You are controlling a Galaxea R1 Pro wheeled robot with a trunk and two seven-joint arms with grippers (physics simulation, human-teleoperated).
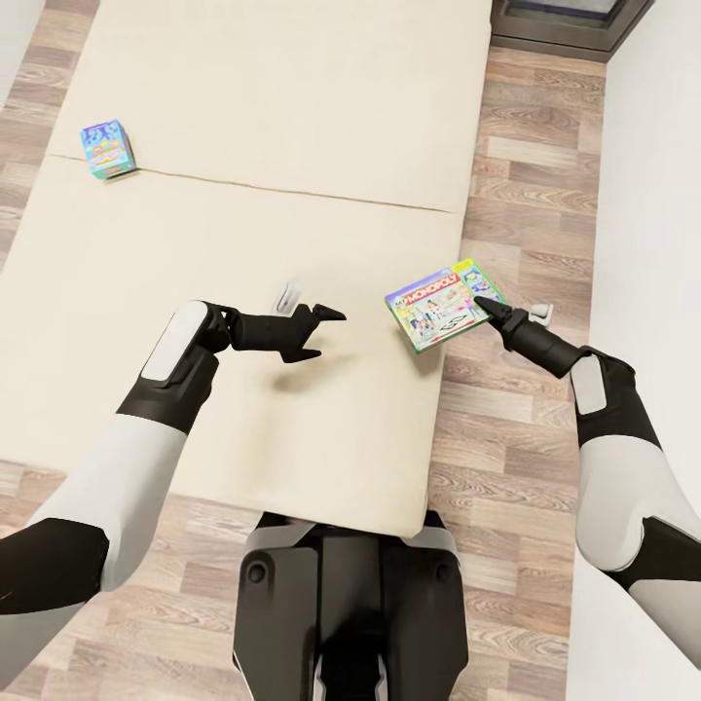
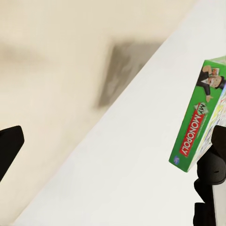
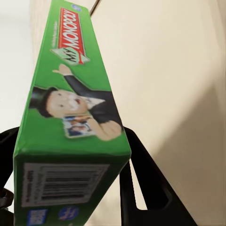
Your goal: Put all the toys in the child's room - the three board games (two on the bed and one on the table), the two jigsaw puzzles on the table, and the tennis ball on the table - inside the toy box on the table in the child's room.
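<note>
A green-edged Monopoly board game (image 1: 443, 304) hangs tilted over the right edge of the bed (image 1: 273, 117), with my right gripper (image 1: 484, 310) shut on its right side. In the right wrist view the green box edge (image 3: 70, 94) sits between the dark fingers (image 3: 146, 179). The same box (image 2: 197, 127) also appears in the left wrist view. My left gripper (image 1: 316, 334) hovers open over the mattress, left of the box, holding nothing. A blue board game (image 1: 107, 148) lies on the far left part of the mattress.
Wood-plank floor (image 1: 526, 195) runs along the bed's right side, up to a white wall (image 1: 652, 195). A dark window frame (image 1: 570, 24) stands at the far right corner. My base (image 1: 350, 604) is against the bed's near end.
</note>
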